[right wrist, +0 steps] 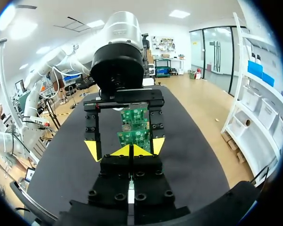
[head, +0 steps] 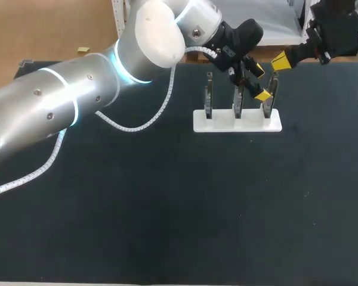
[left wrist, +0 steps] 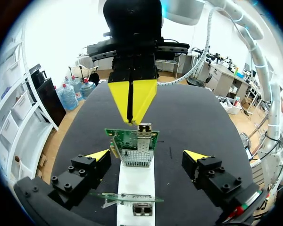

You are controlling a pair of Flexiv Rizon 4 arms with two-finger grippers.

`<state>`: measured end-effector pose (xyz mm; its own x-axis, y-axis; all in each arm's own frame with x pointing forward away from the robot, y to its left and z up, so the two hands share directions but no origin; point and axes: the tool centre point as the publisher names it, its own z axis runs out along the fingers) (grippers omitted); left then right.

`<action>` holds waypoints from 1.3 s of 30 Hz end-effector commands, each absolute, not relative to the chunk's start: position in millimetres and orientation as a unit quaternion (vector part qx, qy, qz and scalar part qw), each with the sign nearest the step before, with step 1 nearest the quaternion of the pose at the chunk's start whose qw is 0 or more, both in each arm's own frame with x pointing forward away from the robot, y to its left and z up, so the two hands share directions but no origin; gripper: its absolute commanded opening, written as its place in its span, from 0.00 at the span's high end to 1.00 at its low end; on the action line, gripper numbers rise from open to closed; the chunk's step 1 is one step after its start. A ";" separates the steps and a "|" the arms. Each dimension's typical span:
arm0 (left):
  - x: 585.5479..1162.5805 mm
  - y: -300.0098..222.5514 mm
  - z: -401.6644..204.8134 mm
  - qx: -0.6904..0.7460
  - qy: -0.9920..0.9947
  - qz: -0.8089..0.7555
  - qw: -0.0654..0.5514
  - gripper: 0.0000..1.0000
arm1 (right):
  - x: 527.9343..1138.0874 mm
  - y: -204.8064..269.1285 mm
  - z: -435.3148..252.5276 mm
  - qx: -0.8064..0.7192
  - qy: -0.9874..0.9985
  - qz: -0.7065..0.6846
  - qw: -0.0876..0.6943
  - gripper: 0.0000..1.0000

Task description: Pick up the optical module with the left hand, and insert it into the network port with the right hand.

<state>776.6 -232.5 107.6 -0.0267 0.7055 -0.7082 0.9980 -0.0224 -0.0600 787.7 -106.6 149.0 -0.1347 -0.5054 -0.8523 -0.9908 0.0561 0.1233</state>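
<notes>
1. One item, the optical module, cannot be made out; the right hand [left wrist: 132, 101] has its tips pressed together just above the network port [left wrist: 144, 128].
2. Left hand [left wrist: 147, 154] is spread wide and holds nothing, with that port's card [left wrist: 131, 140] between its fingers, on the rack [head: 238, 122] at two o'clock on the bench [head: 167, 208].

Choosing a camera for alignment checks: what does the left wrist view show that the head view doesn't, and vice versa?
Left wrist only: the network card's green face and the metal port at its upper edge. Head only: the row of three cards standing on the white rack, and the whole left arm. Both: the left hand open on either side of that card, the right hand shut close by it, and the black table.
</notes>
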 end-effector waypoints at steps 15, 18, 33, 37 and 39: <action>789.2 -224.6 160.8 0.677 0.637 -0.247 0.273 0.00 | 787.1 -109.1 167.2 -0.569 0.642 0.367 0.360 1.00; 792.4 -220.2 172.6 0.676 0.638 -0.235 0.283 0.00 | 787.5 -111.0 171.0 -0.567 0.639 0.365 0.369 1.00; 799.9 -211.5 186.2 0.665 0.651 -0.222 0.290 0.00 | 792.7 -116.6 177.9 -0.551 0.642 0.361 0.392 0.00; 799.9 -211.5 186.2 0.665 0.651 -0.222 0.290 0.00 | 792.7 -116.6 177.9 -0.551 0.642 0.361 0.392 0.00; 799.9 -211.5 186.2 0.665 0.651 -0.222 0.290 0.00 | 792.7 -116.6 177.9 -0.551 0.642 0.361 0.392 0.00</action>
<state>802.2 -212.3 186.0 0.0552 0.7370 -0.6737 0.9955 0.0112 0.0938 794.6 -116.6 178.0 -0.0875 -0.4255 -0.9007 -0.9910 0.1294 0.0351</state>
